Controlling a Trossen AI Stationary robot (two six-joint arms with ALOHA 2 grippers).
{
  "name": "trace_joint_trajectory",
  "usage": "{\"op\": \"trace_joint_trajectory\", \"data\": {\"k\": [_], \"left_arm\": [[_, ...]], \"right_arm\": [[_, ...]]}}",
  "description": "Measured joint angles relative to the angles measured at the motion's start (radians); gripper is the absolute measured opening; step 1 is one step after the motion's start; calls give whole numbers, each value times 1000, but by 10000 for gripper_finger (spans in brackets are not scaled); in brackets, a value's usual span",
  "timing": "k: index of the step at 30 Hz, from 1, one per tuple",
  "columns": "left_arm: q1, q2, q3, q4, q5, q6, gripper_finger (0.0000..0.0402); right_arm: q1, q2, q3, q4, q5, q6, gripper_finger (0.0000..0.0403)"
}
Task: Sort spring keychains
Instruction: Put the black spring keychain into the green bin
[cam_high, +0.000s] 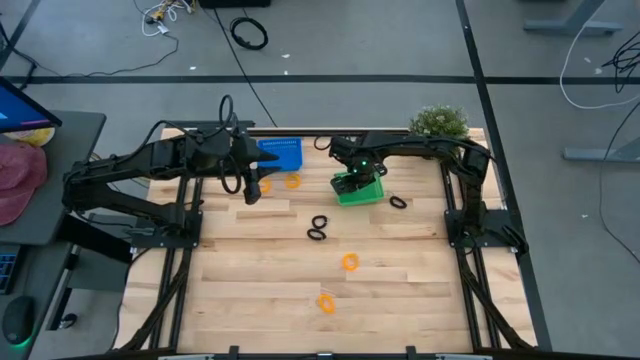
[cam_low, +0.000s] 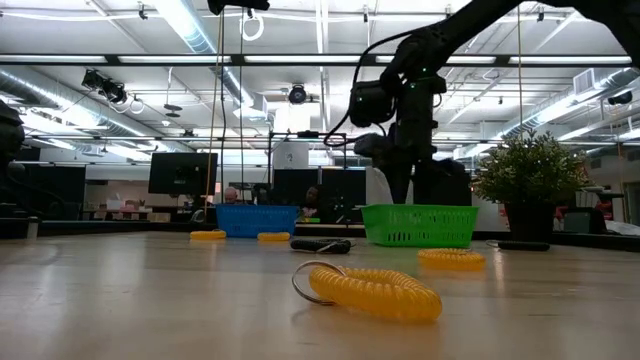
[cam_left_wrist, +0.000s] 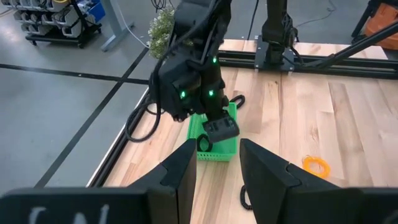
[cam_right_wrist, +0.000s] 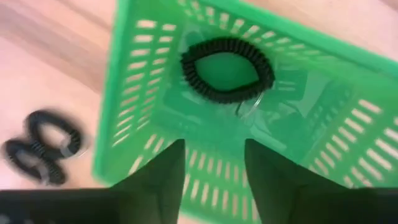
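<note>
My right gripper (cam_high: 355, 177) (cam_right_wrist: 214, 165) hangs open over the green mesh basket (cam_high: 358, 190) (cam_right_wrist: 249, 106). One black spring keychain (cam_right_wrist: 227, 62) lies inside that basket. Two more black keychains (cam_high: 318, 228) (cam_right_wrist: 40, 148) lie together on the table, and another black one (cam_high: 398, 202) lies right of the green basket. My left gripper (cam_high: 250, 188) (cam_left_wrist: 217, 168) is open and empty, near the blue mesh basket (cam_high: 281, 152). Orange keychains lie by that basket (cam_high: 292, 181) and toward the near edge (cam_high: 349, 262) (cam_high: 327, 302) (cam_low: 375, 290).
A potted plant (cam_high: 438, 122) (cam_low: 530, 185) stands at the table's far right corner. The two baskets sit side by side near the far edge. Bare wood (cam_high: 250, 270) spreads across the table's near left part. Black frame rails (cam_high: 470, 240) run along both sides.
</note>
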Motion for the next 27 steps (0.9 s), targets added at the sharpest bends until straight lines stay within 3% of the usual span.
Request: {"op": "trace_joint_trajectory", "data": {"k": [6, 14, 21, 27], "left_arm": [[0, 0, 0, 0, 0, 0, 126], [0, 0, 0, 1, 0, 1, 126], [0, 0, 0, 22, 0, 0, 126], [0, 6, 1, 49, -8, 0, 126]], "right_arm": [[17, -154, 0, -98, -21, -37, 185], [78, -429, 0, -263, -12, 1, 157], [227, -603, 0, -390, 164, 252, 129], [292, -634, 0, -489, 349, 443, 96]]}}
